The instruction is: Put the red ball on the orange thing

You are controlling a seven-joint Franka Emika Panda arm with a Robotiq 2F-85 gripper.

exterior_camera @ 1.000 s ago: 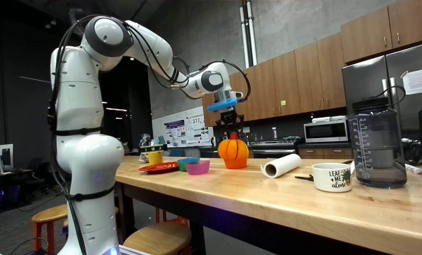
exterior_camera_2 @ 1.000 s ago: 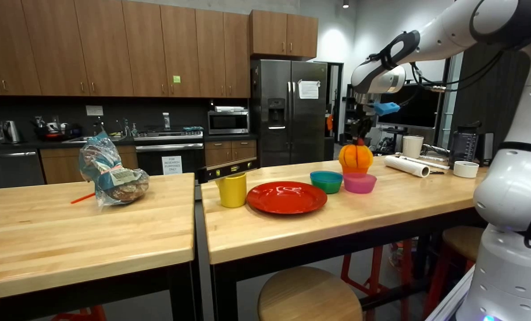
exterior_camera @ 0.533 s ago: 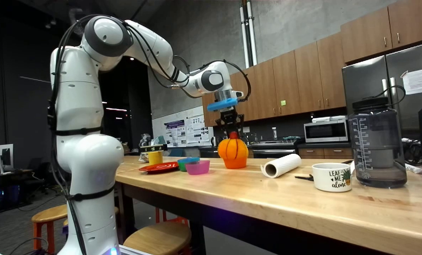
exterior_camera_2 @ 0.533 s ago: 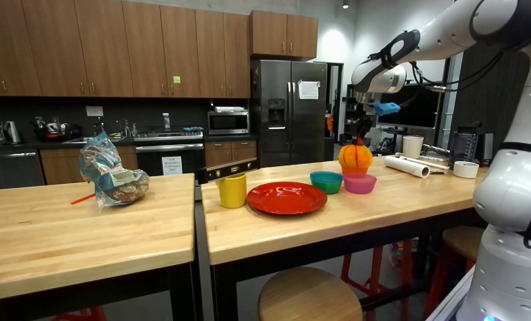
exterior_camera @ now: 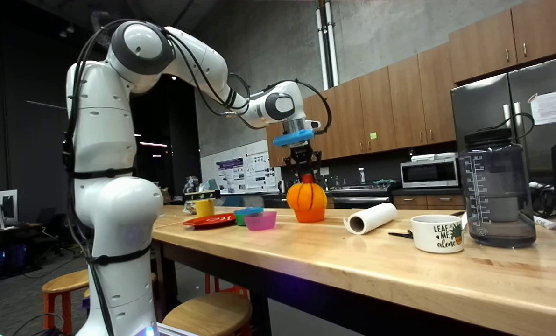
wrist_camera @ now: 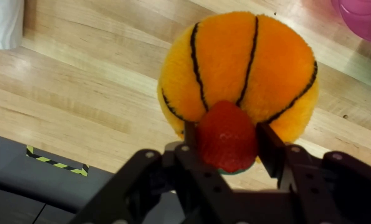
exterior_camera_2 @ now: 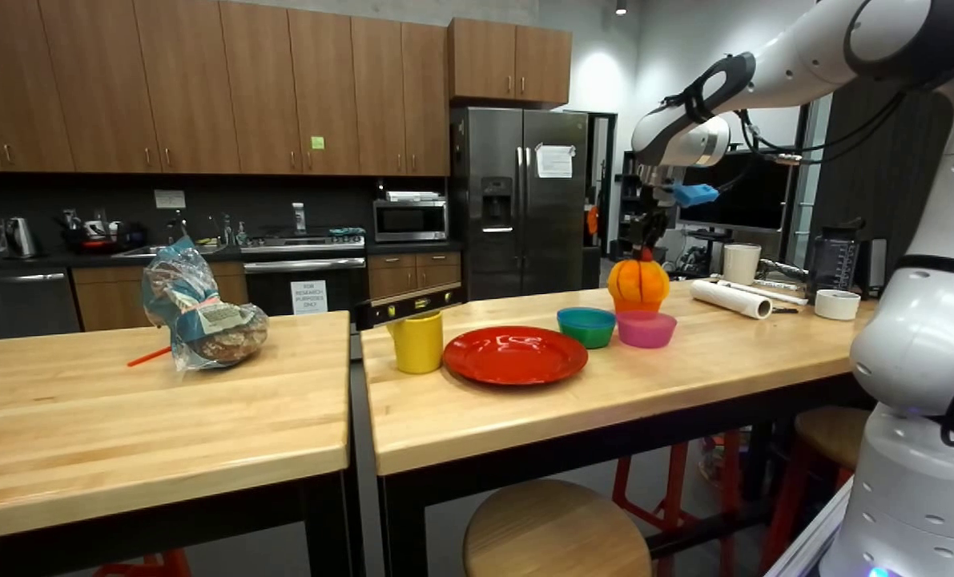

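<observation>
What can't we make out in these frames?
Contact between red ball and orange thing: hidden by the ball itself in the wrist view, too small to judge in both exterior views.
Red ball's gripped sides: covered by the black fingers, wrist view.
Pink bowl: cut off by the wrist view's top and right edges.
Paper roll: cut off by its top and left edges.
Fridge notice: text too small in both exterior views.
</observation>
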